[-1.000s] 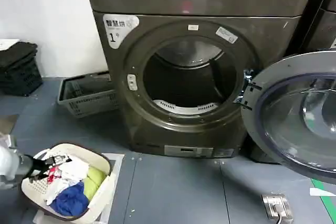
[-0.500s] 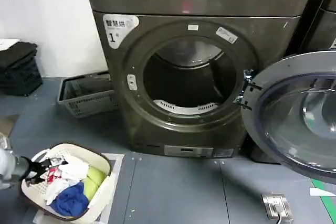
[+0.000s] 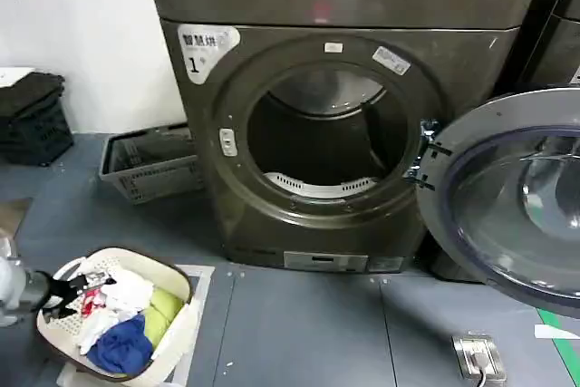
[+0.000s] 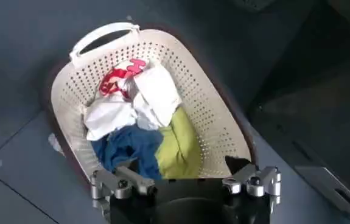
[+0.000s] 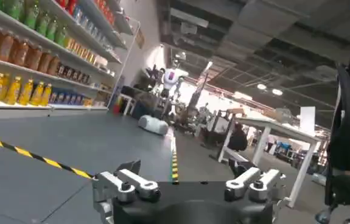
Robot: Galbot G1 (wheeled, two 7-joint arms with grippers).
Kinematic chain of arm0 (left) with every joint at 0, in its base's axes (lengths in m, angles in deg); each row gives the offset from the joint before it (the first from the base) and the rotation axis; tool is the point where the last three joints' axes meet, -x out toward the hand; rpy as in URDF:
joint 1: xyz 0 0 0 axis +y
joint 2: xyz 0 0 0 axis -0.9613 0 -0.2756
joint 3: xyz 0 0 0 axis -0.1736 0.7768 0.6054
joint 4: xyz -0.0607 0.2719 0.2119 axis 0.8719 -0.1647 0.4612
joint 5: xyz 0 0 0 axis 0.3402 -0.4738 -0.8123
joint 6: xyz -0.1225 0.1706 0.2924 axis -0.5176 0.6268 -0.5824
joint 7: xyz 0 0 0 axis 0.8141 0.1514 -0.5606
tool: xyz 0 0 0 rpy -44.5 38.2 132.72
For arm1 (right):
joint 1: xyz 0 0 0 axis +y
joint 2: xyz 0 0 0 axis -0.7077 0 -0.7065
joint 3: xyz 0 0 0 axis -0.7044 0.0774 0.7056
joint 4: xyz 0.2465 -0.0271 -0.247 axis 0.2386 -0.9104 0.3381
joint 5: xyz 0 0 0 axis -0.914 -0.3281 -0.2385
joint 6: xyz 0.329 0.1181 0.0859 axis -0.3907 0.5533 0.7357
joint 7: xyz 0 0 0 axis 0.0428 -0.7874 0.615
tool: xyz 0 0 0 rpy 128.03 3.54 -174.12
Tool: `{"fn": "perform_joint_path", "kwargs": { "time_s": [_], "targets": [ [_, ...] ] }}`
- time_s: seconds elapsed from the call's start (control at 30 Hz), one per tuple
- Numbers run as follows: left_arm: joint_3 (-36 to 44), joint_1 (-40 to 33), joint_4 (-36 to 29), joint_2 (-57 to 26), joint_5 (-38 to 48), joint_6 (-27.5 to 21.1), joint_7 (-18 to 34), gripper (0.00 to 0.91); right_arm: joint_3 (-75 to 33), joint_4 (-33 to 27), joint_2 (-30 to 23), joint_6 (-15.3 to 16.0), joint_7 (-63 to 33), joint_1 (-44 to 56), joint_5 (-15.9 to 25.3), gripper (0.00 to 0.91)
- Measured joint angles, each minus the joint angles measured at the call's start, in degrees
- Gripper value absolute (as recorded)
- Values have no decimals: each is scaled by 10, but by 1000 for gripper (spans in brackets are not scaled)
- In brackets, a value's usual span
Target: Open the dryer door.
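Observation:
The dryer door stands swung wide open to the right of its machine, grey inner face and glass bowl turned toward me. The round drum opening is uncovered, and the white "1" sticker sits on the machine's upper left. My left gripper is low at the far left, over the laundry basket, far from the door. In the left wrist view the left gripper is open above the clothes. My right gripper is open, holds nothing and faces the room.
A white laundry basket with clothes sits on the floor at the lower left. A grey empty basket and black crates stand by the wall. A metal floor plate lies at the lower right.
My left arm has drawn back a little toward the left edge, beside the laundry basket. The door and the machine have not moved.

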Motion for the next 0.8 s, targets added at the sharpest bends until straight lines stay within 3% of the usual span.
{"fn": "perform_joint_path", "kwargs": {
  "time_s": [0.8],
  "targets": [
    [4, 1, 13, 3, -2, 0, -2, 907, -1, 0, 0, -6, -4, -1, 1, 907]
  ]
}}
